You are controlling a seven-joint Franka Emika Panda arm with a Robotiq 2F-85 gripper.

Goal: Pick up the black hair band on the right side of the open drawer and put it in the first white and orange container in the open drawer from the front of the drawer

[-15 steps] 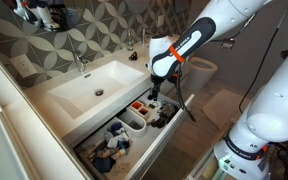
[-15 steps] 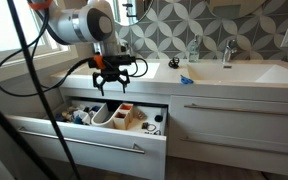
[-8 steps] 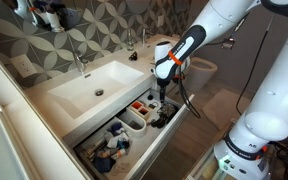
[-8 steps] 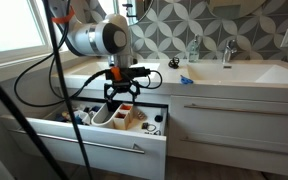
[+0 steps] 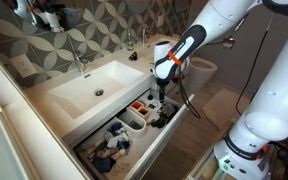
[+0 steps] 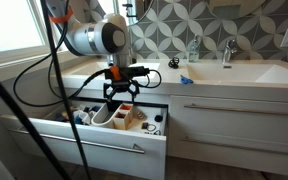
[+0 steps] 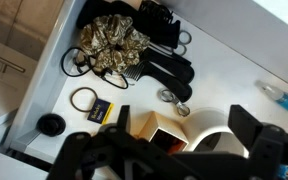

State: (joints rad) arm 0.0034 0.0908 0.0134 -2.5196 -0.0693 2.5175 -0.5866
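Observation:
The open drawer [image 6: 84, 141] is pulled out below the sink counter; it also shows in an exterior view [image 5: 162, 143]. My gripper [image 6: 123, 95] hangs open and empty just above the drawer's tubs, as an exterior view [image 5: 160, 98] also shows. In the wrist view my open fingers [image 7: 182, 120] straddle a white and orange container [image 7: 156, 130] and a white tub [image 7: 220, 122]. A thin black hair band [image 7: 73, 99] lies flat on the drawer floor, left of the container and clear of my fingers. A second black ring [image 7: 68, 62] lies by a patterned scrunchie [image 7: 112, 47].
Black combs and hair clips [image 7: 164, 55] lie beyond the scrunchie. A small black round item [image 7: 51, 125] sits near the drawer's edge. Loose clutter [image 5: 112, 150] lies in the rest of the drawer. The white sink [image 5: 94, 85] and counter are above.
From a second ago to half a second ago, my gripper moved sideways over the drawer and came down closer to the tubs. It is still moving.

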